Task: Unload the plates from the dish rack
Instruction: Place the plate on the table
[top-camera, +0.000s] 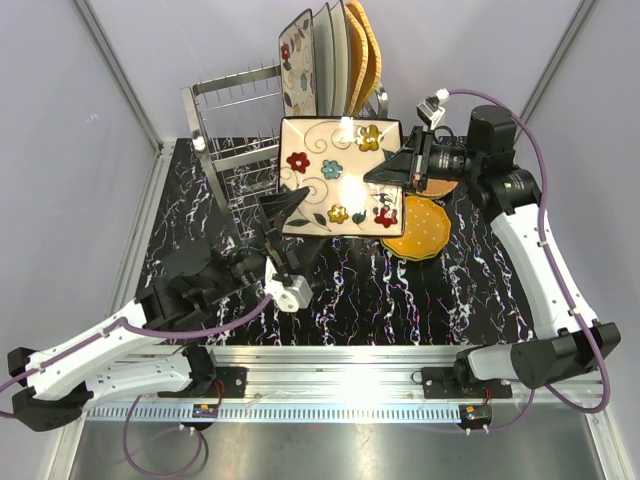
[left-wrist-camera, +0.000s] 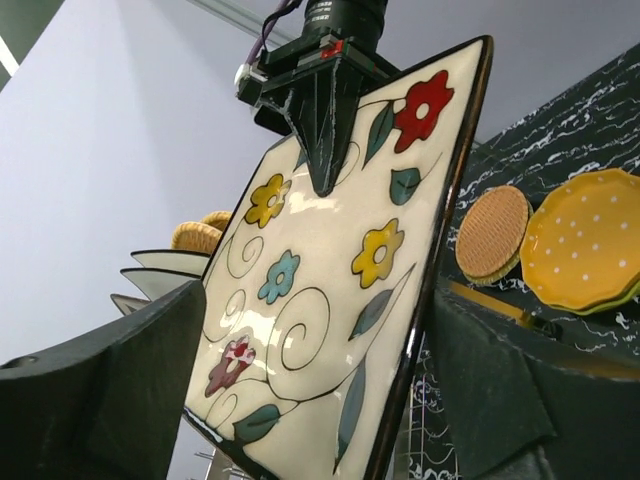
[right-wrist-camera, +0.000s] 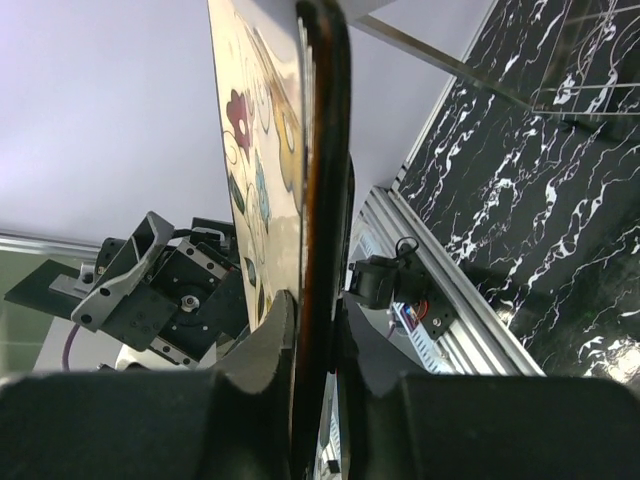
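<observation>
Table (top-camera: 450, 300) carries two plates (top-camera: 420, 230) at 3 o'clock; rack (top-camera: 225, 130) holds at least five; right tool (top-camera: 378, 172) pinches floral plate (top-camera: 340, 175), left tool (top-camera: 290, 228) wide.

1. I see 1 black table (top-camera: 400, 290) with white marble veining and a metal rail (top-camera: 350, 355) along its near edge.
2. The steel dish rack (top-camera: 240, 130) stands on the far-left part.
3. 2 plates lie on the right side: an orange dotted scalloped plate (top-camera: 420, 232) and a round woven tan plate (left-wrist-camera: 493, 232). Their edges meet, and I cannot tell which overlaps.
</observation>
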